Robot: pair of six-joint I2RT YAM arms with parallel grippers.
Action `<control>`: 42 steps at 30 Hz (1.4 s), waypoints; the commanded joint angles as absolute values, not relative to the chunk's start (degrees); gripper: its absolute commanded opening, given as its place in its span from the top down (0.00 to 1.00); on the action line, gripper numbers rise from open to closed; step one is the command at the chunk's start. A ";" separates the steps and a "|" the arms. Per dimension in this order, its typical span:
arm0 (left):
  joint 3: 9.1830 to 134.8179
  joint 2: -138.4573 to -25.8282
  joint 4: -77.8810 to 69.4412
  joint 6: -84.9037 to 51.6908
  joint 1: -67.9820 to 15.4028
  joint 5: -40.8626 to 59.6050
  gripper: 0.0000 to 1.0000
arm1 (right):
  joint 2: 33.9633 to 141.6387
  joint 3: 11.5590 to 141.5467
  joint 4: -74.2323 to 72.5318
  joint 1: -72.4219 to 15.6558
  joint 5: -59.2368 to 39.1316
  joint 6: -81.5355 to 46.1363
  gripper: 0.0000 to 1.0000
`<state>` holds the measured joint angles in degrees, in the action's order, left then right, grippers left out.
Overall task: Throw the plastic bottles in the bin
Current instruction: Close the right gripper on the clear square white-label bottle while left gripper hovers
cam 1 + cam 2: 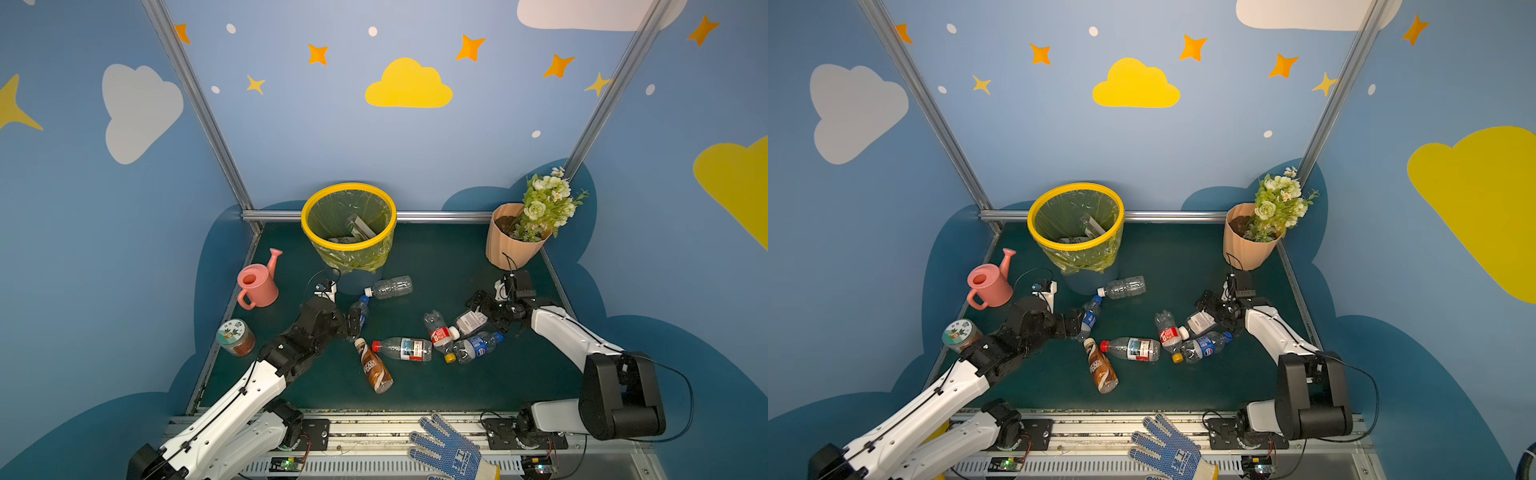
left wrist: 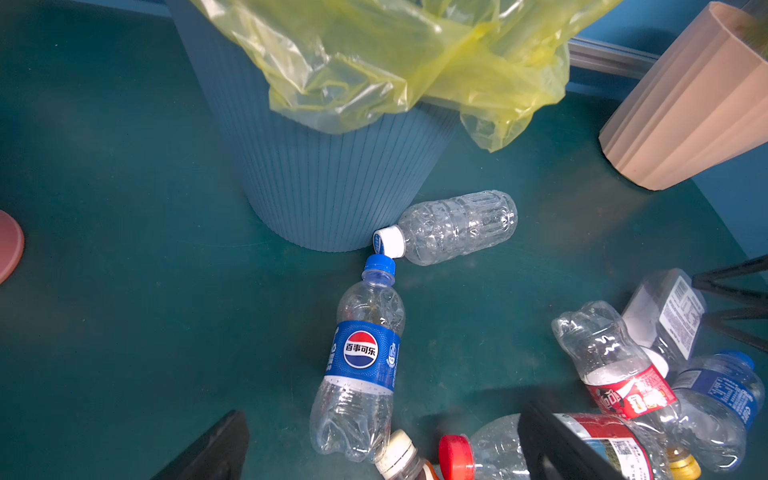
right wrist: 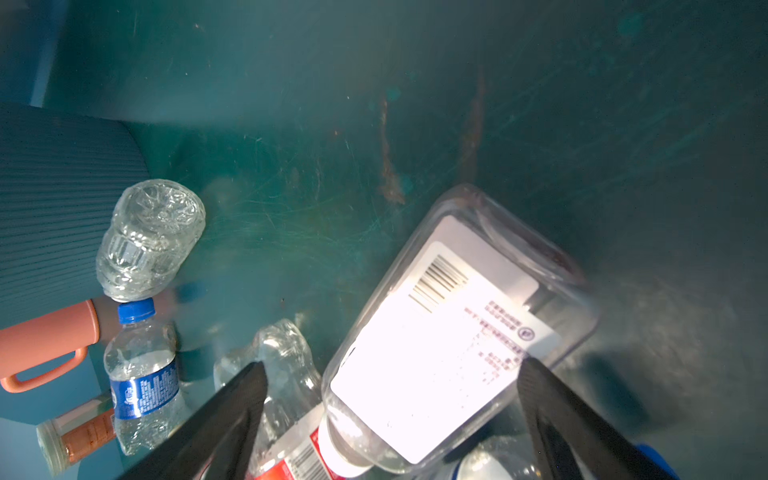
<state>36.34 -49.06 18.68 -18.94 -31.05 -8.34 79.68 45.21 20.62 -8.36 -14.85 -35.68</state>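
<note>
I'm working both arms at once, and both are standing with jaws spread wide and nothing clamped. The left gripper [image 2: 382,415] is hovering over the base end of the blue-labelled cola bottle [image 2: 361,357]. That bottle is lying with its cap pointing far, toward the foot of the bin [image 1: 348,246], and is touching the white cap of a clear bottle [image 2: 453,226]. The right gripper [image 3: 392,363] is straddling the white-labelled bottle [image 3: 449,332] on the right, which is packed against its neighbours. To do this well I'm squaring each pair of jaws to the bottle's long axis and aiming to close across the body rather than the tapering neck — thin plastic is likely to buckle and slip out otherwise. On the right I'm planning a straight lift before swinging left and far, so nothing is getting dragged along. The bin, at the far middle, is already holding some bottles.
</note>
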 commanded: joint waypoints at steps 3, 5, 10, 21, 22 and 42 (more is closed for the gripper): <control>36.11 -47.99 18.99 -18.82 -31.16 -10.17 0.00 | 84.52 48.96 23.26 -8.74 -15.15 -33.29 0.06; 36.08 -47.91 19.18 -18.76 -31.20 -10.76 0.00 | 86.84 51.07 25.43 -9.02 -15.13 -31.80 0.06; 35.85 -47.91 19.36 -19.32 -31.20 -11.66 0.00 | 89.93 53.52 29.11 -9.40 -14.30 -29.49 0.06; 37.26 -51.29 18.65 -18.90 -31.14 -13.38 0.00 | 94.46 63.90 31.84 -10.42 -13.69 -30.33 0.05; 37.24 -51.68 18.45 -19.00 -31.10 -13.53 0.00 | 94.44 64.87 32.64 -10.38 -13.09 -30.13 0.05; 38.25 -49.40 24.47 -18.33 -31.19 -16.38 0.00 | 96.85 66.71 44.59 -11.07 -12.57 -29.29 0.05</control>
<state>38.96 -50.41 22.57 -18.70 -31.16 -14.76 94.24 64.40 41.30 -10.59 -11.77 -30.76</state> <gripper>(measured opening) 0.998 0.946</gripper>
